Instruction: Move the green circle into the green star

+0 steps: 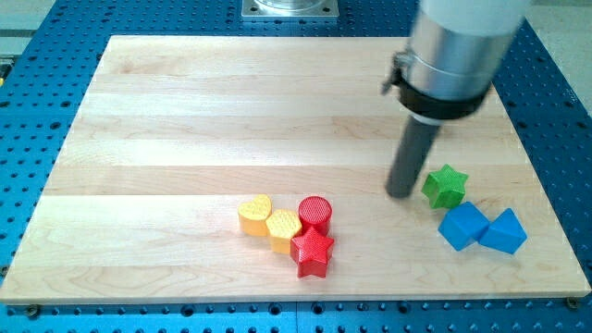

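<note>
The green star (445,186) lies on the wooden board (185,120) at the view's right. My tip (400,192) rests on the board just left of the green star, a small gap apart from it. No green circle shows in this view; the thick arm body (453,55) covers part of the board at the upper right.
Two blue blocks lie just below the green star: a cube-like one (462,225) and a wedge-like one (504,231), touching. At bottom centre a cluster touches: a yellow heart (255,215), a yellow rounded block (284,229), a red circle (314,215) and a red star (313,252).
</note>
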You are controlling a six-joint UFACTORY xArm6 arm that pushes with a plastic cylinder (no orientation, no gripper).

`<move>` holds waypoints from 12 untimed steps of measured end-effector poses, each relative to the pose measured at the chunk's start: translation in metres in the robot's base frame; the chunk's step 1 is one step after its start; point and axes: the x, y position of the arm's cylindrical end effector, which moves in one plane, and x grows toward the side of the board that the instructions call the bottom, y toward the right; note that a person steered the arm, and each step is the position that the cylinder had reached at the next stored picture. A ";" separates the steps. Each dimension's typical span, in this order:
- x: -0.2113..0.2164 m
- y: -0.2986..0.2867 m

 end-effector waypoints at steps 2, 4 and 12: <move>0.002 0.044; -0.031 -0.024; -0.087 0.069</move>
